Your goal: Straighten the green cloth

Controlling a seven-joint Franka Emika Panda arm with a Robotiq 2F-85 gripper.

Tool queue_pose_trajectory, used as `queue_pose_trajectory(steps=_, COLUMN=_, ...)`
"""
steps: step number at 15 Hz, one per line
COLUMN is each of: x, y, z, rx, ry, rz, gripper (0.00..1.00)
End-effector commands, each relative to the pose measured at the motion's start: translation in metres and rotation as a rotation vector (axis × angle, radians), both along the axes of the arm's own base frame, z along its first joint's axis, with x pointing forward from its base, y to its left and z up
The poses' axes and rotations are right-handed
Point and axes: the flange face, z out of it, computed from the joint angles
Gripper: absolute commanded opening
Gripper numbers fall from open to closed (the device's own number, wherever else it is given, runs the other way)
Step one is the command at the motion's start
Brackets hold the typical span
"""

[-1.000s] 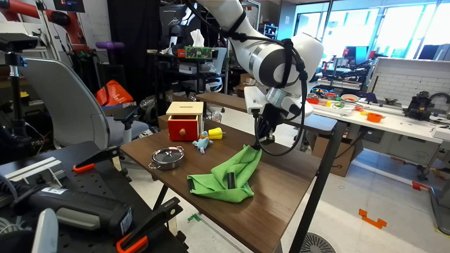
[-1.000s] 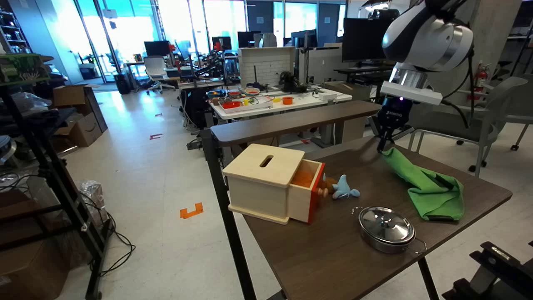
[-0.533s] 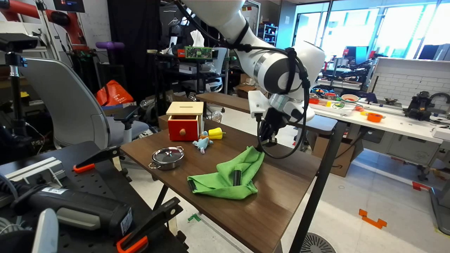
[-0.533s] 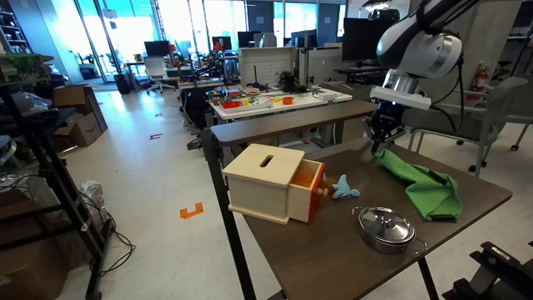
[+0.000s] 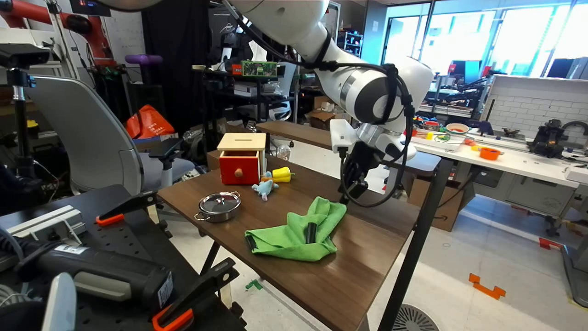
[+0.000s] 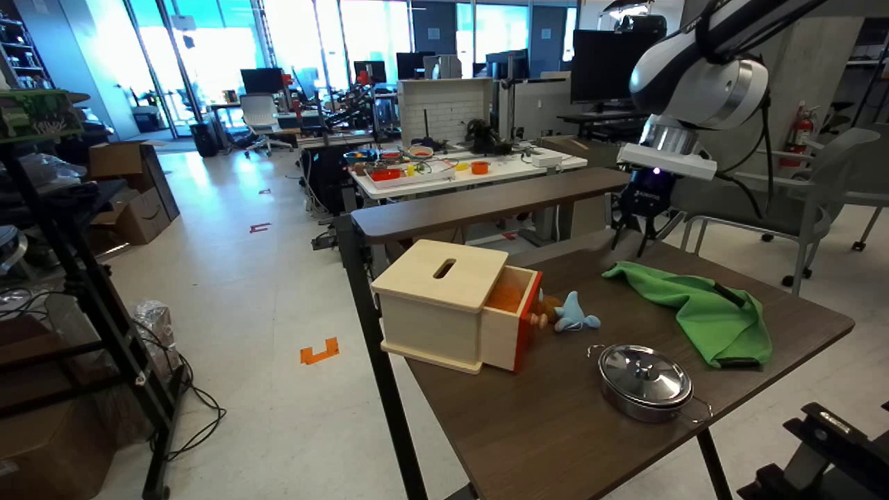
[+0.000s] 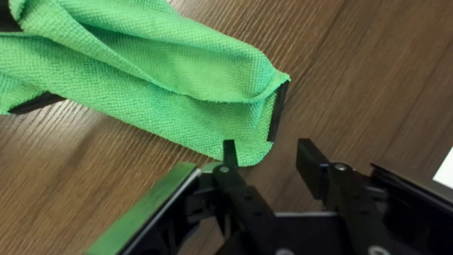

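The green cloth (image 5: 294, 246) lies crumpled and folded on the brown table, with black strips at its corners; it shows in both exterior views (image 6: 722, 330). In the wrist view the near end of the cloth (image 7: 177, 78) has a lengthwise fold and a black strip (image 7: 278, 111) at its edge. My gripper (image 7: 267, 145) is open and empty just at this end. Its left finger overlaps the cloth's corner in the picture; the right finger is over bare wood. In an exterior view the gripper (image 6: 627, 250) hovers slightly above and behind the cloth's far end.
A wooden box (image 6: 437, 305) with an open red-fronted drawer (image 5: 240, 168) stands on the table. Near it are a blue plush toy (image 5: 264, 187) and a yellow pepper (image 5: 281, 174). A lidded metal pot (image 6: 644, 383) stands near the table's edge, beside the cloth.
The gripper held the cloth's end raised and drew it slightly along the table. Now its fingers have opened, and that end has dropped onto the table.
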Motion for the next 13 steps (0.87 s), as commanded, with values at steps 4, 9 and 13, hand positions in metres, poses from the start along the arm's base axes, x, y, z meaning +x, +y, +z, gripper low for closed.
queue_pose_trajectory(steps=4, x=0.015, y=0.002, z=0.057, rx=0.002, ry=-0.051, rz=0.013, gripper=0.99)
queue_pose_trajectory(steps=9, x=0.008, y=0.022, z=0.126, rx=0.034, ry=-0.116, rz=0.081, gripper=1.0)
queue_pose_trajectory(steps=13, x=0.013, y=0.032, z=0.135, rx=0.053, ry=-0.127, rz=0.124, gripper=1.0)
